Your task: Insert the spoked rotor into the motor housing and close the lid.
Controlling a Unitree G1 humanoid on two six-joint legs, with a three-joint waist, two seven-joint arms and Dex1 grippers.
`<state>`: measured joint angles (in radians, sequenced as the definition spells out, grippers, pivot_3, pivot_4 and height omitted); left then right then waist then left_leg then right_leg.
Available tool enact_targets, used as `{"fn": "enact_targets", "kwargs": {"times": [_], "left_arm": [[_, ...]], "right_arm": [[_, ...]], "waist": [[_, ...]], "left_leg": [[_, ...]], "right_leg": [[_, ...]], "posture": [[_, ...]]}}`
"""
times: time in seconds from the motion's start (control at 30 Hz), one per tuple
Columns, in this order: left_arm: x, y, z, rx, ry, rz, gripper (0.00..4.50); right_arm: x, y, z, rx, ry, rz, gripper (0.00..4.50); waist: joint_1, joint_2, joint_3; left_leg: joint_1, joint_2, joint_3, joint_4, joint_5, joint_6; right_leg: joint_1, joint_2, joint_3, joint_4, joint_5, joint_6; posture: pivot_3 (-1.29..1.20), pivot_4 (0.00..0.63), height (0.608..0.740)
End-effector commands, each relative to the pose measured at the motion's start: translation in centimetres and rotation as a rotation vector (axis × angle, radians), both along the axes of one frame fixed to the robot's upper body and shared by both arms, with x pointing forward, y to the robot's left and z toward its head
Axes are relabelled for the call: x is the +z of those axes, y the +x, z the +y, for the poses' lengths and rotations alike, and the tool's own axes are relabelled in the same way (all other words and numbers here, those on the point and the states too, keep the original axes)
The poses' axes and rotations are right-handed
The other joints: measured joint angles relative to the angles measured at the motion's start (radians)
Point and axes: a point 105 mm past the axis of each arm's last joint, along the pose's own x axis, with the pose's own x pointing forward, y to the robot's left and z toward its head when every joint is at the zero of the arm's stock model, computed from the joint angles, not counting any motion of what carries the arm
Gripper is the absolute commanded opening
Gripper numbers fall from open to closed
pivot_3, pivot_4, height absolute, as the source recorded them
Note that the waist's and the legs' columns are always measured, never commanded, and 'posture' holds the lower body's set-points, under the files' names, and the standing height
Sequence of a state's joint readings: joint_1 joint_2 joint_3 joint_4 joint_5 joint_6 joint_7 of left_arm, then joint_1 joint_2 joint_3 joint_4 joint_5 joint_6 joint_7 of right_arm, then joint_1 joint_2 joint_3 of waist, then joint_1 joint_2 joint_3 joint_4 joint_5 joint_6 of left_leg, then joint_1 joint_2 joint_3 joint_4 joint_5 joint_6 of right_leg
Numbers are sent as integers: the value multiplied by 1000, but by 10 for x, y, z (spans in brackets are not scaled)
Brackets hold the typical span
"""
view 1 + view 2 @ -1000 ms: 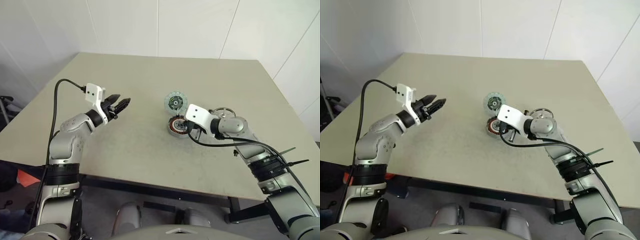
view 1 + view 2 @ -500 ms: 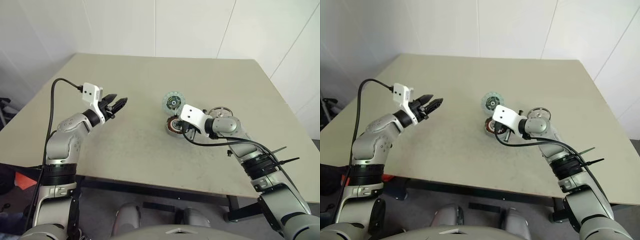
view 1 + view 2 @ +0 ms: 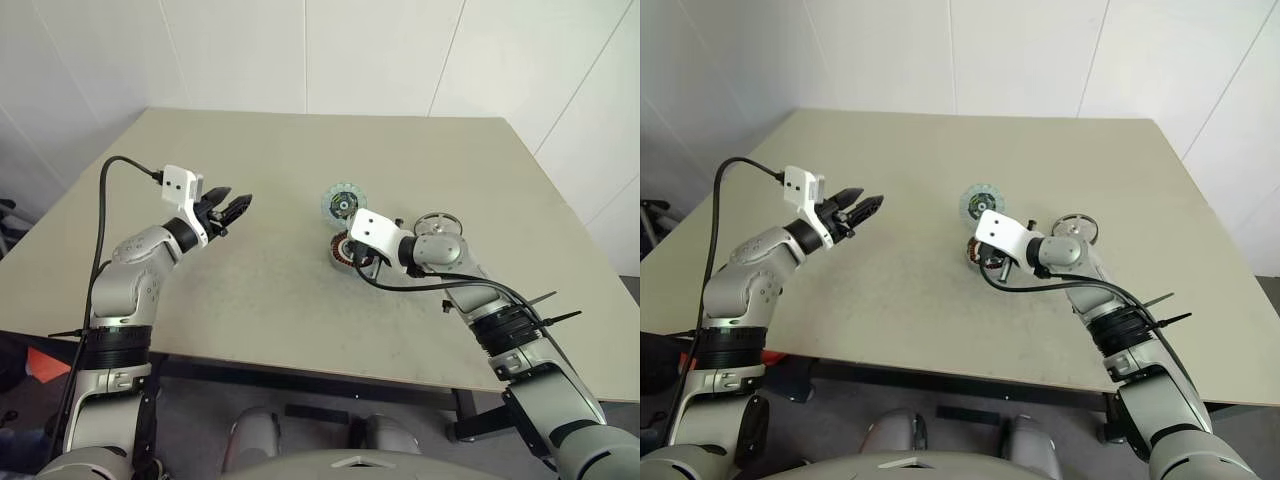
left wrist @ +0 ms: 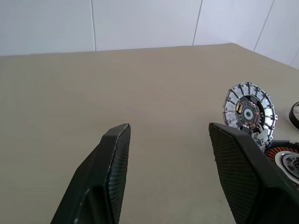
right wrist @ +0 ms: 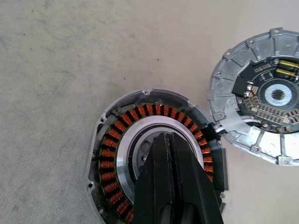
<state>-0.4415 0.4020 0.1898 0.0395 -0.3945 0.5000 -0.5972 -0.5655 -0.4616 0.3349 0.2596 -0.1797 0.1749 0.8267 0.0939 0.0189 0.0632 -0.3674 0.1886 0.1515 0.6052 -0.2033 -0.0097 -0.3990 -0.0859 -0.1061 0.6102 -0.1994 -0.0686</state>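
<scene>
Right wrist view puts us right over the motor housing (image 5: 156, 158): copper-orange windings ringing a silver inner ring and a dark centre, sitting flat on the beige table (image 5: 56, 60). The right gripper (image 5: 174, 154) has its two black fingers pressed together, jaws closed with nothing between them, and the tip hangs over the housing's centre. I cannot tell whether it touches. To my eye that closed tip is there to steady or nudge the housing rather than to pick anything up.

Just beside the housing, on its far side, stands the lid, tipped up on its edge with its rim almost against the housing's edge. Short wires seem to run between the two. The spoked rotor is not in the housing yet, so the insertion step looks not yet done.

From the head camera, the rotor (image 3: 437, 223) sits on the table behind the right wrist, a little to the right of the housing, untouched.

Well off to the left of the housing, the left gripper (image 3: 232, 209) hovers above the table, jaws apart and holding nothing, pointed toward the parts. It looks parked there, ready for the rotor or lid when called on.
</scene>
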Motion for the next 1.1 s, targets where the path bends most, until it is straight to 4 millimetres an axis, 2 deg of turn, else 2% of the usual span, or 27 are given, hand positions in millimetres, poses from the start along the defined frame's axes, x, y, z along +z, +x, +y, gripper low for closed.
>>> {"fn": "enact_targets", "kwargs": {"times": [0.03,0.13,0.33,0.67,0.8,0.9,0.97,1.03,1.1], "left_arm": [[17,2,5,9,10,-64,2817],[15,2,5,13,12,-61,2817],[11,2,3,12,10,-55,2817],[8,3,2,5,12,-45,2817],[8,3,1,2,14,-44,2817],[6,3,0,0,14,-40,2817],[5,2,-2,-6,14,-37,2817],[5,1,-6,-21,7,-36,2817],[4,-1,-12,-41,-6,-32,2817]], "right_arm": [[12,3,6,22,6,-46,19],[19,5,4,23,3,-68,19],[50,2,5,49,44,-126,19],[40,-2,-14,14,-14,-108,19],[40,17,-53,-121,-104,-147,19],[61,36,-88,-253,-113,-209,19],[79,49,-107,-378,-39,-222,19],[94,60,-136,-559,59,-229,405],[99,64,-170,-728,56,-258,906]], "waist": [[1,0,0],[1,0,0],[1,0,0],[2,0,0],[2,0,0],[4,0,0],[2,0,0],[-2,0,0],[0,0,0]], "left_leg": [[0,0,0,0,0,0],[0,0,0,0,0,0],[0,0,0,0,0,0],[0,0,0,0,0,0],[0,0,0,0,0,0],[0,-1,0,0,0,0],[0,-1,0,1,0,0],[0,-1,0,0,0,0],[0,0,0,0,0,0]], "right_leg": [[0,0,0,0,0,0],[0,0,0,0,0,0],[0,0,0,0,0,0],[0,0,0,0,0,0],[0,0,0,0,0,0],[0,0,0,0,0,0],[0,0,0,0,0,0],[0,0,0,0,0,0],[0,1,0,0,0,0]], "posture": [[0,0,740],[0,0,740],[0,0,740],[0,0,740],[0,0,740],[0,0,740],[0,0,740],[0,0,740],[0,0,740]]}}
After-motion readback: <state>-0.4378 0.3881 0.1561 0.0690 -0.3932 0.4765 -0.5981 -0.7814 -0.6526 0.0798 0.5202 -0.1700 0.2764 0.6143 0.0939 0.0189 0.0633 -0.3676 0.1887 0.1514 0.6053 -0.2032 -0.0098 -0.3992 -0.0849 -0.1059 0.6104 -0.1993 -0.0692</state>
